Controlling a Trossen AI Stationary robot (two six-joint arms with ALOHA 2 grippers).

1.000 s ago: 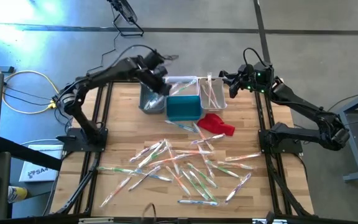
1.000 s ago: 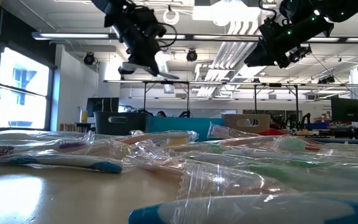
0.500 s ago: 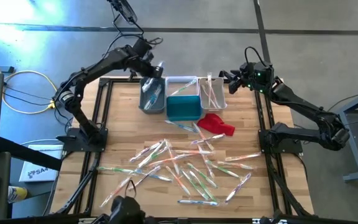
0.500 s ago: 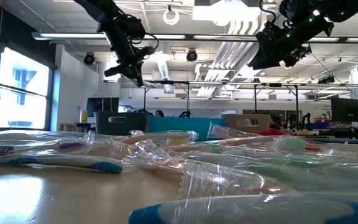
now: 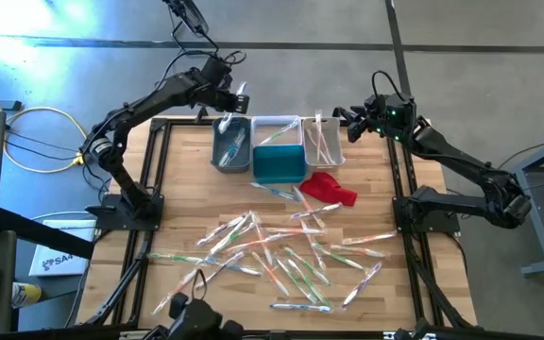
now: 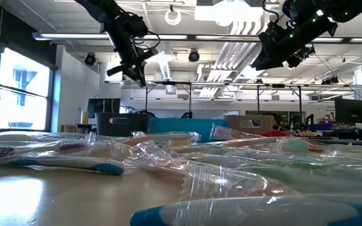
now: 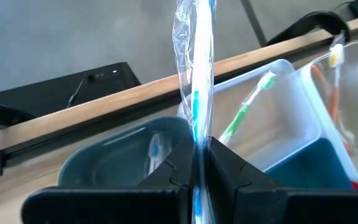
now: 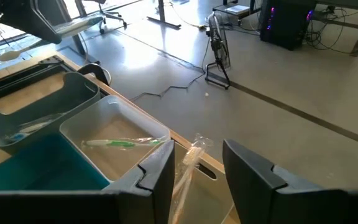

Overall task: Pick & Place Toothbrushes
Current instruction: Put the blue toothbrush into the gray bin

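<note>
My left gripper (image 5: 233, 97) hangs over the far rim of the grey bin (image 5: 229, 146), shut on a wrapped blue-handled toothbrush (image 7: 196, 74). In the low view it (image 6: 131, 63) is high above the table. The grey bin holds a blue toothbrush (image 7: 155, 151). The clear bin (image 5: 274, 130) holds a green one (image 7: 248, 109), and the pale bin (image 5: 321, 142) holds several. Many wrapped toothbrushes (image 5: 281, 255) lie scattered on the near half of the table. My right gripper (image 5: 349, 125) waits open, raised beside the pale bin (image 8: 194, 180). My left gripper pinches the wrapped toothbrush between its two fingers (image 7: 225, 165), on the handle (image 7: 196, 127) inside the clear wrapper. The fingers slant down from the table's left. The toothbrush runs lengthwise between them and sticks out past the fingertips, lifted clear above the grey bin.
A teal bin (image 5: 279, 165) stands just nearer than the clear one, with a red cloth (image 5: 331, 189) to its right. Black frame rails (image 5: 159, 179) run along the table's sides. A dark shape (image 5: 195, 321), perhaps a person's head, shows at the near edge.
My left gripper, shut on the toothbrush throughout, has swung from over the grey bin's right side toward the table's far left and has turned. The toothbrush, level a second ago in the low view, now slants. My right arm has stayed in place.
</note>
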